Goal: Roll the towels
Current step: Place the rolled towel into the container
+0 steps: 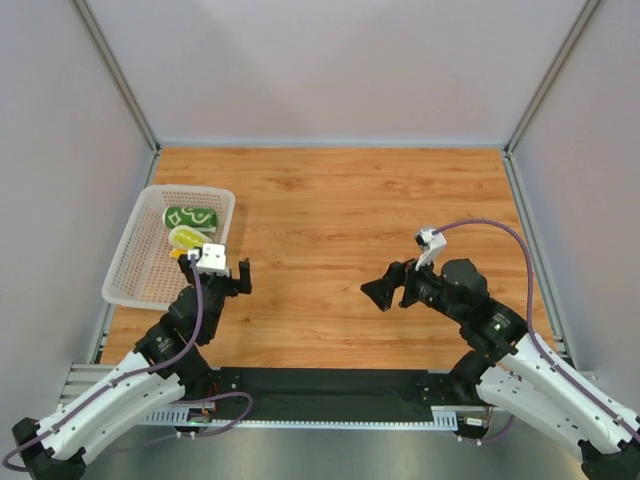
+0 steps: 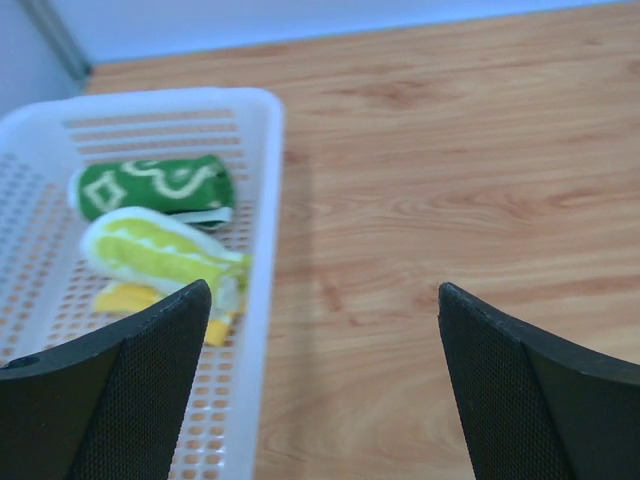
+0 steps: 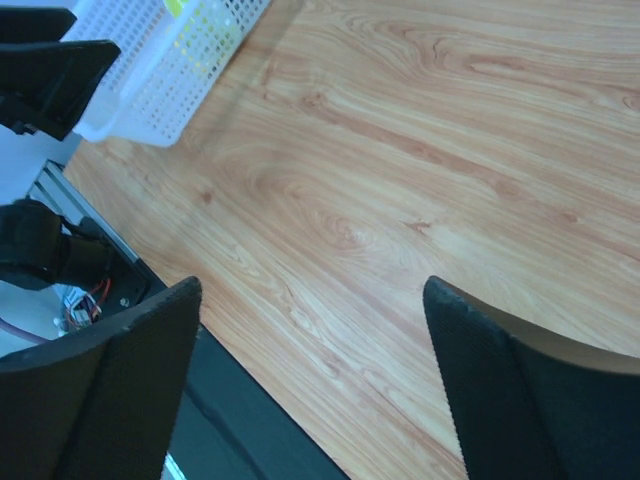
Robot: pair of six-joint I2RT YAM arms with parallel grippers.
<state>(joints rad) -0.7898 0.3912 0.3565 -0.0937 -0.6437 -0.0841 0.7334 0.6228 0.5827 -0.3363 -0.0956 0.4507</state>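
We find the dark green, white-patterned towel (image 2: 155, 190) and the yellow and lime-green towel (image 2: 160, 255) side by side inside the white perforated plastic basket (image 2: 264, 200) at the left edge of the wooden surface (image 1: 330, 200), with the left end effector (image 2: 320, 300) and the right end effector (image 3: 310, 290) both released and empty.

Both rolled, green towel (image 2: 152, 187) and yellow towel (image 2: 160, 253) lie in basket (image 2: 268, 170).

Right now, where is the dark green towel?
In the top view, the dark green towel lies inside the white basket at the table's left side, near the basket's far end, just beyond the yellow towel.
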